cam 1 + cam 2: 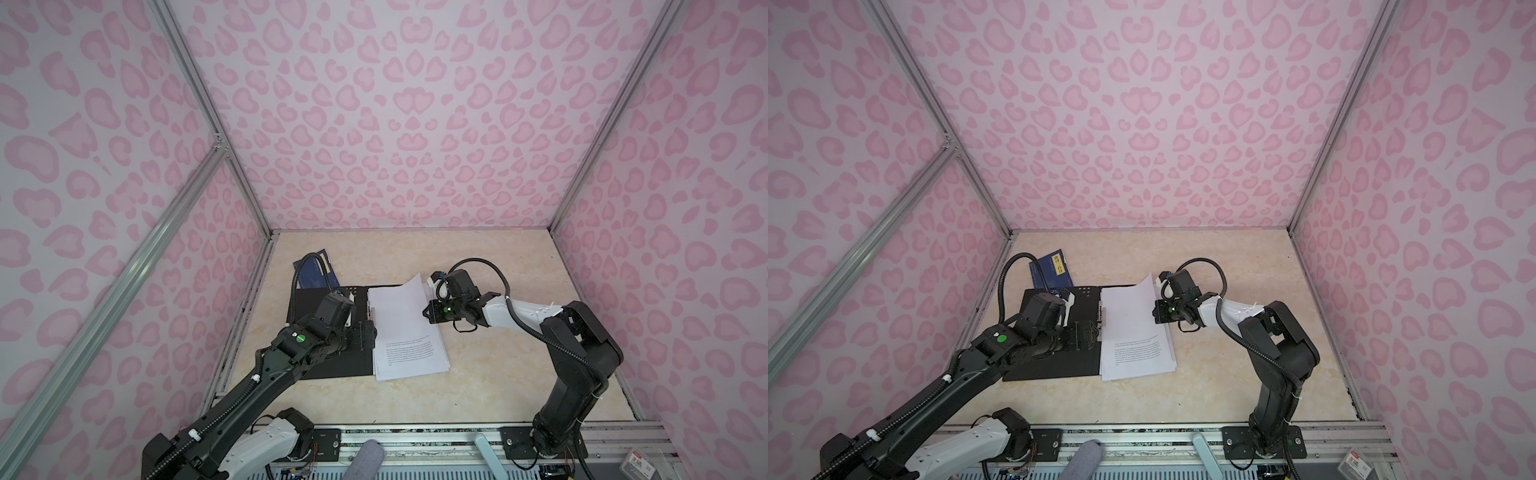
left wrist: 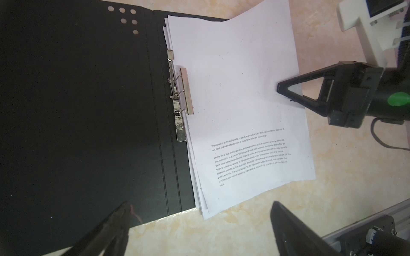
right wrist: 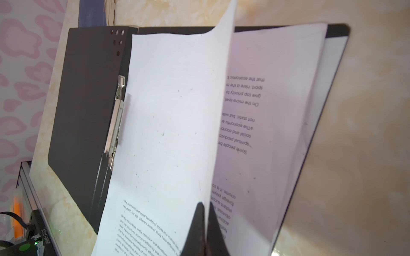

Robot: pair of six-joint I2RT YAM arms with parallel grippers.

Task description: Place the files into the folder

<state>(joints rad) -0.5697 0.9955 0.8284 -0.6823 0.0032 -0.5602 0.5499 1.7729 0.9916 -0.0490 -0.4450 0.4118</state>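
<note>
The folder (image 1: 307, 303) (image 1: 1054, 365) lies open on the table, black inside up, with a metal clip (image 2: 186, 90) (image 3: 115, 124) beside its spine. The files (image 1: 403, 332) (image 1: 1129, 332) (image 2: 233, 88) are a stack of white printed sheets on the folder's right half. My right gripper (image 1: 425, 311) (image 1: 1155, 312) (image 2: 279, 87) (image 3: 205, 207) is shut on the top sheet's right edge and holds it raised and curled, so the sheet below shows. My left gripper (image 1: 368, 332) (image 1: 1090, 334) (image 2: 199, 202) stands open and empty over the spine next to the clip.
A small dark-blue booklet (image 1: 313, 270) (image 1: 1050, 268) lies behind the folder's far left corner, near the left wall. Pink patterned walls close in three sides. An aluminium rail (image 1: 415, 432) carrying both arm bases runs along the front edge. Bare beige table (image 1: 498, 374) lies to the right.
</note>
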